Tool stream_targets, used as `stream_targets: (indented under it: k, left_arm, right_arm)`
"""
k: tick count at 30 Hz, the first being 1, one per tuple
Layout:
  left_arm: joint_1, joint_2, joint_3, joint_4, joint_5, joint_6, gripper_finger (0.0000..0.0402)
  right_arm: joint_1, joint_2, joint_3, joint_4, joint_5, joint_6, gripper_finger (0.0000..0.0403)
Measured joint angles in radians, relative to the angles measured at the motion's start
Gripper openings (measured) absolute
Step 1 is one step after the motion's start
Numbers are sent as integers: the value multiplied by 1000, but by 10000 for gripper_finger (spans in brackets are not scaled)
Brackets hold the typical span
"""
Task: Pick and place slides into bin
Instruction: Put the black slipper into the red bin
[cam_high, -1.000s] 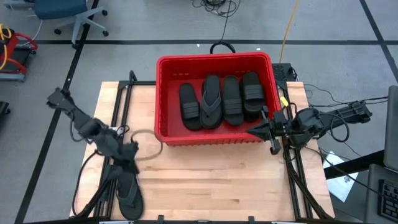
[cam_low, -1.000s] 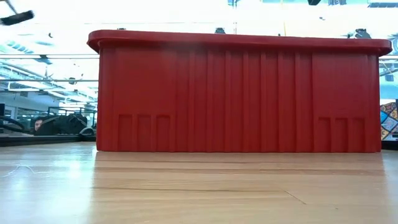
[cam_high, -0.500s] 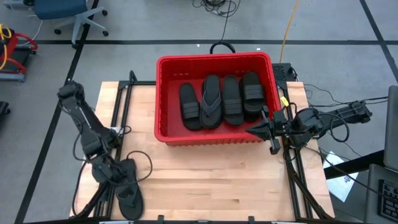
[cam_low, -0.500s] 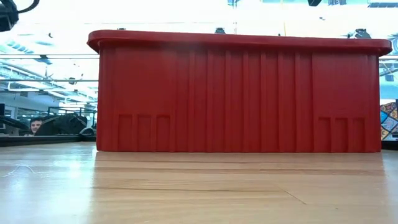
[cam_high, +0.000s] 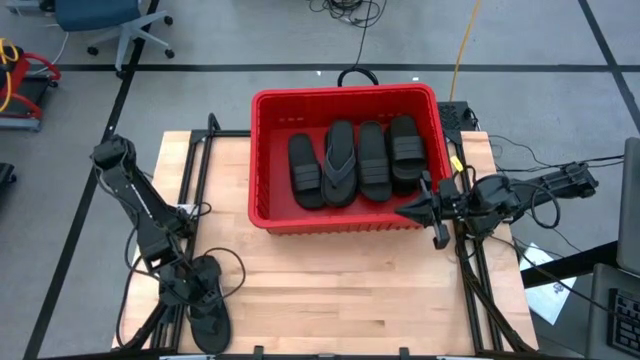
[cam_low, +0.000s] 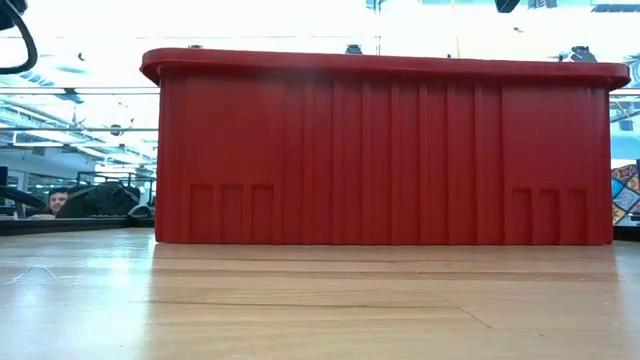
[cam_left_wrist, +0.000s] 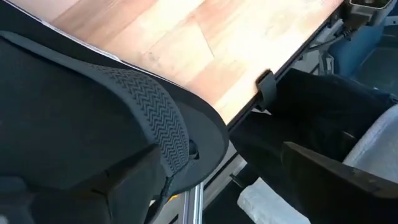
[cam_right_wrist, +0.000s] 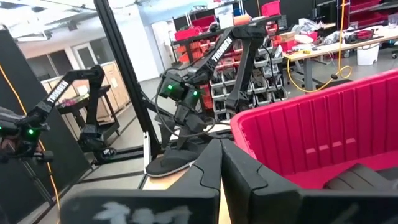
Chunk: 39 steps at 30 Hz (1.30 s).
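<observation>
Grippers first: the left gripper (cam_high: 192, 290) is down at the table's near left corner, well apart from the red bin (cam_high: 262, 160), right over a black flip-flop (cam_high: 210, 318) that lies at the table edge. In the left wrist view a ribbed sandal sole (cam_left_wrist: 149, 124) fills the space at the dark fingers (cam_left_wrist: 124, 180), but they are wide open, not clamped on it. The left arm (cam_high: 135, 195) runs from the far left side of the table down to that corner.

The right gripper (cam_high: 415, 211) hangs just outside the bin's near right corner, its fingers pressed together on nothing, as the right wrist view shows with the two fingertips (cam_right_wrist: 214, 165) meeting. From there the bin's red wall (cam_right_wrist: 298, 143) is close beside it, and the flip-flop (cam_right_wrist: 174, 163) shows farther off with the left arm over it.

Four black sandals (cam_high: 350, 160) lie side by side inside the bin, lengthwise, one of them a greyer flip-flop (cam_high: 338, 165). In the low view the bin (cam_low: 380, 150) stands on the wooden table (cam_low: 320, 300) and hides its contents. A person (cam_low: 58, 202) shows in the room behind, left of the bin.
</observation>
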Motion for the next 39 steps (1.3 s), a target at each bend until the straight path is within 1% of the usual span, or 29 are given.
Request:
stream_targets:
  k: [3,5,7,10,14,19,25,30,32,34,37,39]
  left_arm:
    - [0,-3,0,16,5,1,348]
    - [1,-9,0,27,35,3,347]
    - [1,-16,0,25,76,4,341]
    - [0,-16,0,0,92,29,326]
    - [1,-16,0,-87,64,20,304]
    - [3,-6,0,-102,-16,16,283]
    - [10,37,0,-103,-11,34,261]
    - [12,90,0,-55,-6,56,240]
    - [12,105,0,-53,-1,62,222]
    - [12,107,0,-48,0,71,193]
    - [12,101,0,-32,2,81,132]
    - [12,95,0,2,3,123,85]
  right_arm:
    - [0,0,0,-9,-1,0,0]
    - [0,0,0,-9,-21,0,0]
    - [0,0,0,-10,-30,0,0]
    - [0,0,0,-11,-31,0,0]
    - [0,0,0,-13,-31,0,0]
    - [0,0,0,-13,-31,0,0]
    - [0,0,0,-14,-31,0,0]
    - [0,0,0,-16,-31,0,0]
    - [0,0,0,-16,-31,0,0]
    - [0,0,0,-18,-31,0,0]
    - [0,0,0,-17,-30,-1,0]
    - [0,0,0,-17,-26,-11,0]
